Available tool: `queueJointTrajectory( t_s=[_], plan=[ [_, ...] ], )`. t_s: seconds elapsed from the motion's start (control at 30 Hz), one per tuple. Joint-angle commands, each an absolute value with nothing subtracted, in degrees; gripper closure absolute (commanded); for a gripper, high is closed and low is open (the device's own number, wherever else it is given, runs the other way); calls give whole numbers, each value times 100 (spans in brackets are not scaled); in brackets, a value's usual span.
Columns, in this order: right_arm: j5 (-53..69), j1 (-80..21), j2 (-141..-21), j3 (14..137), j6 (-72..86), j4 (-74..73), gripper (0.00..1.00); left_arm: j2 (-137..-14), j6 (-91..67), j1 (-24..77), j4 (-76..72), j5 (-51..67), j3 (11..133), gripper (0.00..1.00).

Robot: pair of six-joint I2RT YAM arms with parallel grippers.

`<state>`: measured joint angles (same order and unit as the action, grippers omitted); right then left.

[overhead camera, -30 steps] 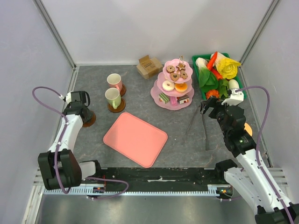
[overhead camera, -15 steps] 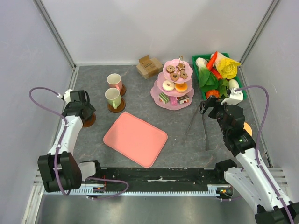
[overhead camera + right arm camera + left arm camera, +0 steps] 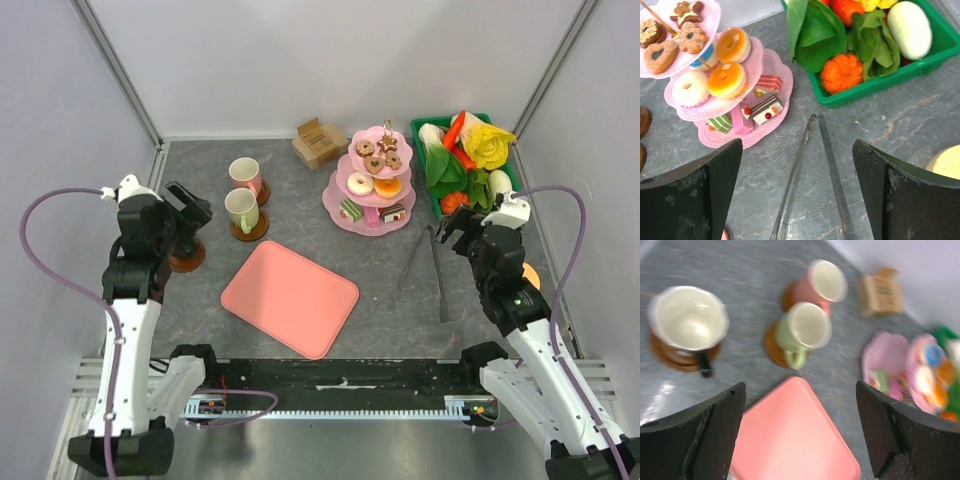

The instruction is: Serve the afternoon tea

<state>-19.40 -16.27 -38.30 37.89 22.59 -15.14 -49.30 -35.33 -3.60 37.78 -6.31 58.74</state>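
Observation:
The black mug (image 3: 687,320) with a white inside stands on a brown coaster (image 3: 670,357) at the left of the table. My left gripper (image 3: 800,435) is open and empty, raised above and clear of the mug. In the top view the left gripper (image 3: 190,215) hangs over the coaster (image 3: 186,262), and the arm hides most of that mug. The pale green mug (image 3: 241,210) and the pink mug (image 3: 245,175) stand on their own coasters. Toy pastries fill a pink tiered stand (image 3: 372,180). My right gripper (image 3: 452,232) is open over metal tongs (image 3: 810,175).
A flat pink tray (image 3: 290,297) lies mid-table. A green bin (image 3: 500,180) of toy vegetables sits at the back right, and a small cardboard box (image 3: 318,142) at the back. A pale yellow round thing (image 3: 947,160) lies by the right wall.
My left gripper has opened, let go of the black mug on its coaster, and risen up and back. The right arm has barely moved.

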Motion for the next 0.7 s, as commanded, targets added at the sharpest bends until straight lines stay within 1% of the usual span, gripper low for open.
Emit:
queueJointTrajectory(
  t_s=[0.0, 0.1, 0.2, 0.4, 0.53, 0.67],
  plan=[
    [-2566, -1617, -3683, 4113, 2514, -1941, 2, -4921, -3831, 699, 3666, 291, 5845, 4],
    [-2698, -1617, -3621, 4175, 2592, -2336, 2, -5141, -3893, 1685, 3393, -148, 5582, 4],
    [-2759, -1617, -3560, 4149, 2698, -2741, 2, -5046, -3858, 2091, 3164, -254, 5213, 3],
    [-2813, -1626, -3410, 3806, 3154, -3173, 2, -4413, -3674, 2118, 3296, -606, 4676, 2],
    [-2698, -1617, -3314, 3595, 3436, -3146, 2, -4158, -3753, 2118, 3147, -466, 4430, 2],
    [-2628, -1608, -3314, 3779, 3472, -3313, 2, -4201, -3779, 2118, 3138, -387, 4394, 1]
  ],
)
